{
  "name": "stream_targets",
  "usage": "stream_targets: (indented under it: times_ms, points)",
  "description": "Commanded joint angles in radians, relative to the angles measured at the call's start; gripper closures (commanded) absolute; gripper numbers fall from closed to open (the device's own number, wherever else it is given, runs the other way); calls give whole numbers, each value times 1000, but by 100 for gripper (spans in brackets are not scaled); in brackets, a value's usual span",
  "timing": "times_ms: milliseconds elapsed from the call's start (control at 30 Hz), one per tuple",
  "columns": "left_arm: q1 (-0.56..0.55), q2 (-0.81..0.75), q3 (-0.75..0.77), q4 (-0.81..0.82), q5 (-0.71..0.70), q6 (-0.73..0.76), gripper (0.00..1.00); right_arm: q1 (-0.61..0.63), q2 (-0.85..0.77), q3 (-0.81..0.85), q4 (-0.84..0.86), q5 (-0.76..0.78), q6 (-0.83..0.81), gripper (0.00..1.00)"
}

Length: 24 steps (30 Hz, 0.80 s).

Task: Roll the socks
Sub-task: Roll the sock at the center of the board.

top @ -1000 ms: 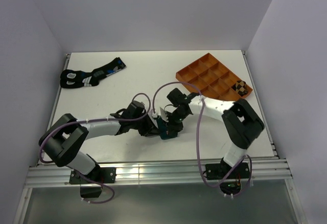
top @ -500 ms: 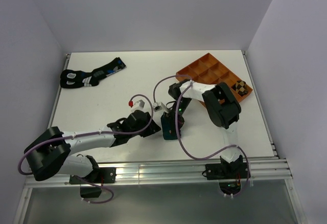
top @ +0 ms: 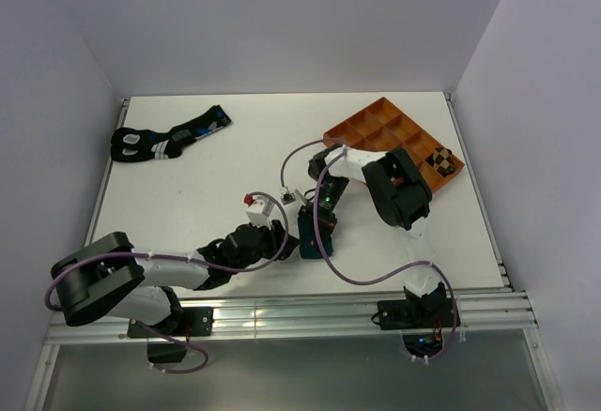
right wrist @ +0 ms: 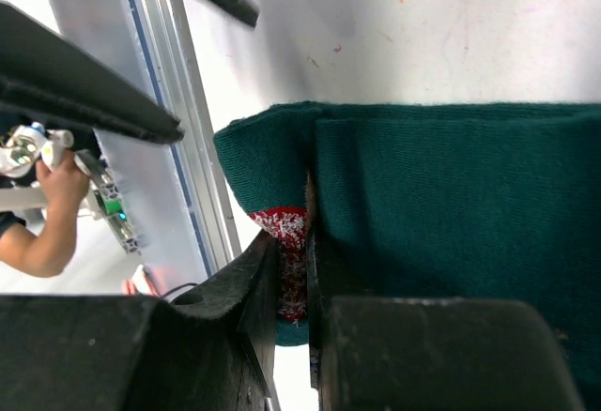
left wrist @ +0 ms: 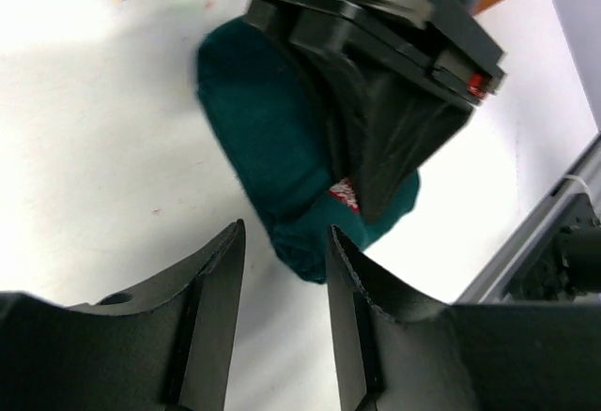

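Just below the frame's centre in the top view, the dark teal-green fabric sock (top: 308, 242) lies on the white table (top: 188, 195), pinched by the right gripper (right wrist: 291, 284), its black jaws nearly closed (a red-and-white patch shows at the pinch). The left gripper (left wrist: 284, 235) points at the sock's end, jaws partly apart, holding nothing.

1. Near centre is crowded. The right gripper (top: 317, 226) is clamped on the teal sock (top: 308, 240), and the left gripper (top: 282, 242) sits just left of it, jaws apart. No lane between them.
2. A purple cable (top: 357, 281) loops across the near right.
3. Far right: orange tray (top: 376, 122), raised walls.
4. Far left: dark socks (top: 164, 139), lying flat.
5. Bare table (top: 188, 195) at mid-left and far centre gives open passage.
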Motion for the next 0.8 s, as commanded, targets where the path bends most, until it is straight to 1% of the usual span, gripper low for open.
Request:
stream_targets:
  times_ms: [0, 100, 233, 367, 567, 667, 700, 767]
  points:
    - [-3, 39, -22, 237, 69, 46, 55, -10, 25, 36, 9, 19, 37, 91]
    - [-6, 105, -10, 295, 130, 62, 55, -11, 37, 47, 2, 21, 43, 91]
    - [-6, 189, 22, 342, 175, 77, 55, -13, 36, 44, 13, 29, 61, 91]
    - [-6, 229, 41, 363, 188, 86, 55, -13, 42, 42, 10, 33, 63, 91]
    - [-6, 281, 77, 351, 202, 85, 56, -15, 43, 34, 18, 41, 72, 91]
    - [-6, 315, 96, 329, 198, 66, 64, -15, 32, 27, 35, 45, 81, 91]
    - [-6, 329, 110, 311, 198, 54, 73, -13, 31, 25, 44, 49, 84, 91]
    - [-6, 340, 114, 282, 198, 40, 81, -15, 20, 16, 56, 52, 95, 90]
